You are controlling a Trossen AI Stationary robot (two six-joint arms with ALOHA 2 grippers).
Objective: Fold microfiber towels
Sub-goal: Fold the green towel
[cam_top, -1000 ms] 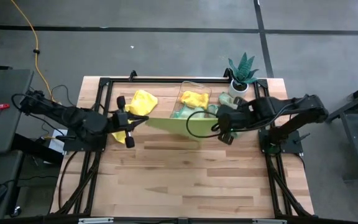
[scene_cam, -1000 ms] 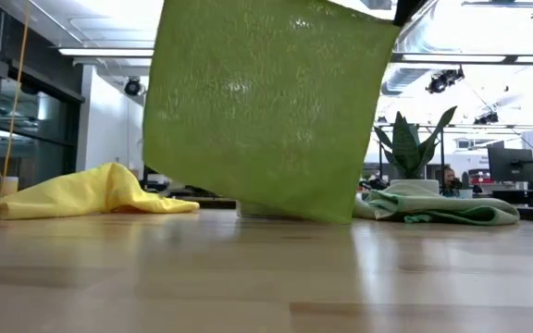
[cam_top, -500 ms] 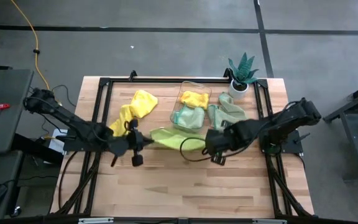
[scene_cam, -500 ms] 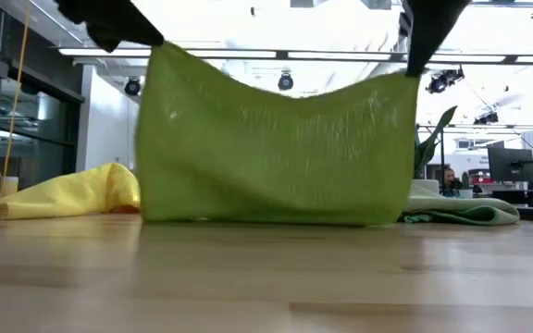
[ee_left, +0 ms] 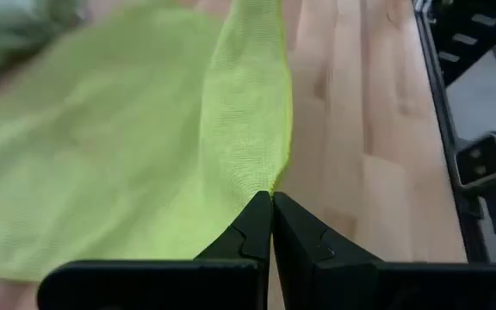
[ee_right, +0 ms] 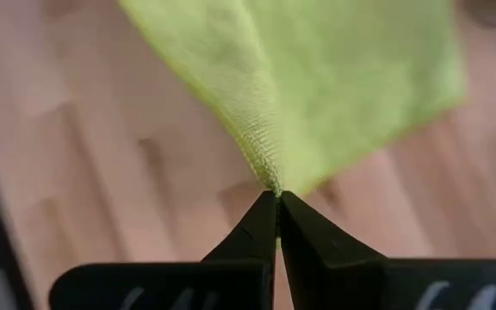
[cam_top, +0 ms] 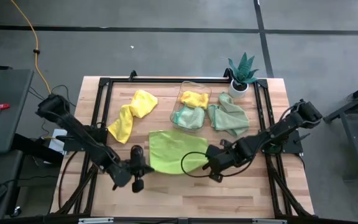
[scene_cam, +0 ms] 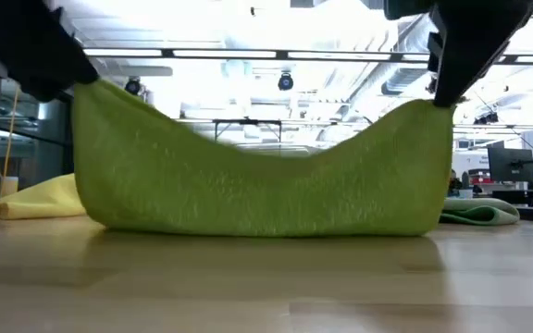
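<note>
A clear plastic bin [cam_top: 193, 104] at the back of the slatted wooden worktop [cam_top: 185, 193] held a crumpled yellow cloth [cam_top: 193, 98] and a pale mint one [cam_top: 185, 116]. In front of it lay the lime green towel [cam_top: 169, 151], a nubbly square. The left gripper [cam_top: 143, 170] and right gripper [cam_top: 208, 165] each had jaws pinched tight on a near corner, the edge between sagging.

Nubby lime cloth towel [cam_top: 169, 151] on smooth wooden table [cam_top: 241, 193].
</note>
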